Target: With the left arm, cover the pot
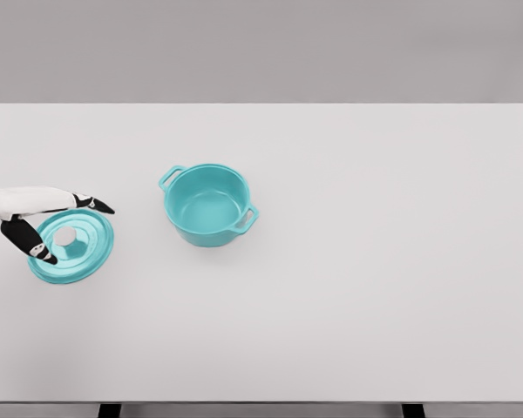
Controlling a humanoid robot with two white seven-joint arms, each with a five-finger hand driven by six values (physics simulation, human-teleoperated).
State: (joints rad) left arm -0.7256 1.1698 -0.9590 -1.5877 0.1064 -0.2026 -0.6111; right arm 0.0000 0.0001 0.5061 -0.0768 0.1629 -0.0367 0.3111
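You have barely begun: the left robot hand (59, 228) hovers with fingers spread over the teal lid (71, 247), gripping nothing, while that lid lies flat on the worktop (375, 261) left of the open, uncovered pot (208, 205).

lid (74, 252) left of pot (207, 205), on table (375, 261)
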